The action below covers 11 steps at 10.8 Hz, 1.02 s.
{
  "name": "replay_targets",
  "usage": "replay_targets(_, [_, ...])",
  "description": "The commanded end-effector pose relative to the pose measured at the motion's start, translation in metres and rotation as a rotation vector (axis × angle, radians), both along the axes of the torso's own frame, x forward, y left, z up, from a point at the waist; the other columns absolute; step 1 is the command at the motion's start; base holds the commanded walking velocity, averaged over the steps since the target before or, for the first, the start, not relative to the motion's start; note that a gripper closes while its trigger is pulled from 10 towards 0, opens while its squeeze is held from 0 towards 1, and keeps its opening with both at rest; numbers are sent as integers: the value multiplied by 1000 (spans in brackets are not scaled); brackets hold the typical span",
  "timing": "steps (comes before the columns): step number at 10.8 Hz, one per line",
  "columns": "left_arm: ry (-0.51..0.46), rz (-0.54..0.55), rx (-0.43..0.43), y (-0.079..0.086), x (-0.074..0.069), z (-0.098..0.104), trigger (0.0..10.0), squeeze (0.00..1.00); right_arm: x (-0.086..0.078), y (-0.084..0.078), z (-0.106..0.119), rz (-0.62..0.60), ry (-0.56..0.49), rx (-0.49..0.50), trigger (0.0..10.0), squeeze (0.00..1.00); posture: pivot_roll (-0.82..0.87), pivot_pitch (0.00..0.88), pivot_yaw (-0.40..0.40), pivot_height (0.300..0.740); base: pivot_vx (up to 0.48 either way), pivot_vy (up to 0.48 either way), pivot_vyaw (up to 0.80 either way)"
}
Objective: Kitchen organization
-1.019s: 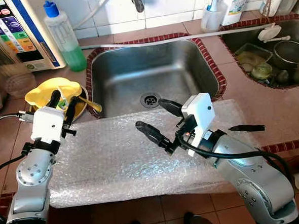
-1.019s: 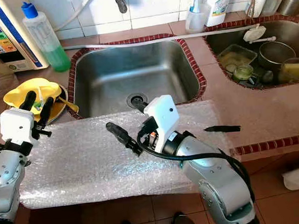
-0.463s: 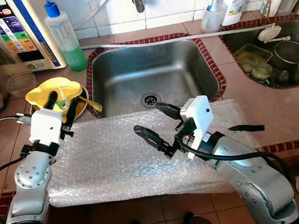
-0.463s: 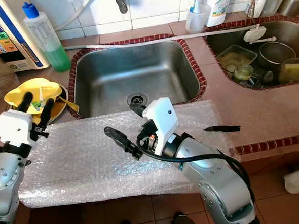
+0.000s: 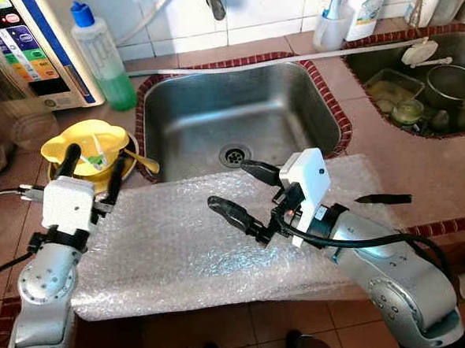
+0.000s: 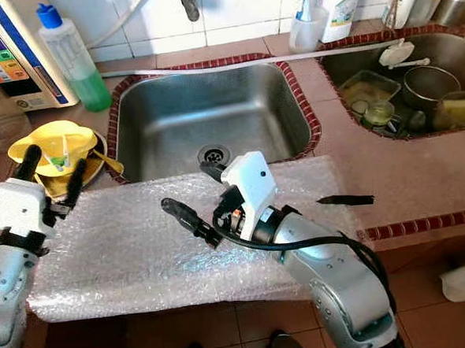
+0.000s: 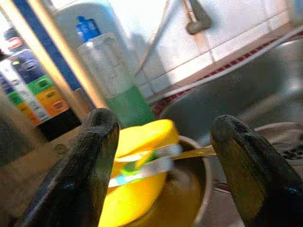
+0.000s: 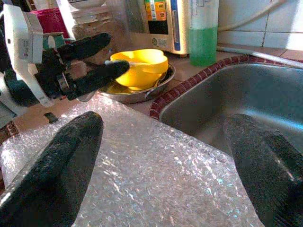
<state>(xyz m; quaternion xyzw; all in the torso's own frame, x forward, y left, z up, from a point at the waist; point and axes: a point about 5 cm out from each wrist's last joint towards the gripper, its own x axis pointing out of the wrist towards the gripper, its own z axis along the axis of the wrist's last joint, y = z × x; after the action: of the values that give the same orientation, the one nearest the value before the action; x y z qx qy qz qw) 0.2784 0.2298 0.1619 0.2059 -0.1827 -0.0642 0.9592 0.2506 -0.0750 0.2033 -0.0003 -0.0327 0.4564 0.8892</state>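
A yellow bowl [image 5: 88, 135] holding a white-and-green utensil sits inside a metal bowl [image 5: 127, 171] on the counter left of the sink. My left gripper [image 5: 95, 159] hovers open just in front of it, its fingers level with the yellow bowl's near rim [image 7: 142, 142]. A sheet of bubble wrap [image 5: 165, 241] lies along the counter's front edge. Over its middle, my right gripper [image 5: 230, 185] is open and empty, pointing left toward the bowls [image 8: 142, 66].
The steel sink [image 5: 236, 111] lies behind the bubble wrap. A green soap bottle [image 5: 103, 60] and a microwave oven [image 5: 27, 44] stand at the back left. A thin black item [image 5: 384, 199] lies on the counter right. A second sink [image 5: 433, 91] holds dishes.
My left gripper's fingers have spread wider in front of the yellow bowl. The right gripper has barely moved over the bubble wrap.
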Motion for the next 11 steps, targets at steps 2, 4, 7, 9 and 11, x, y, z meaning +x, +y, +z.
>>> replay_targets(2, [47, -12, 103, 3, 0, -11, 10000, 1000, -3, 3, 1, 31, 0, -4, 10000, 0, -179, 195, 71, 740, 0, 0, 0])
replay_targets(4, [71, -8, 175, 5, 5, -16, 10000, 522, -5, 2, 1, 26, -1, -3, 10000, 0, -203, 206, 74, 740, 0, 0, 0])
replay_targets(7, [59, 41, 205, 17, 14, -10, 10000, 0, -7, 0, 3, 13, -10, -14, 10000, 0, -220, 211, 76, 740, 0, 0, 0])
replay_targets(9, [48, 50, 205, 20, 17, -6, 10000, 0, -7, -1, 3, 10, -12, -16, 10000, 0, -220, 212, 77, 740, 0, 0, 0])
replay_targets(11, [64, 54, 205, 24, 17, -9, 1020, 0, -7, 1, 3, 13, -13, -15, 10000, 0, -219, 216, 77, 740, 0, 0, 0])
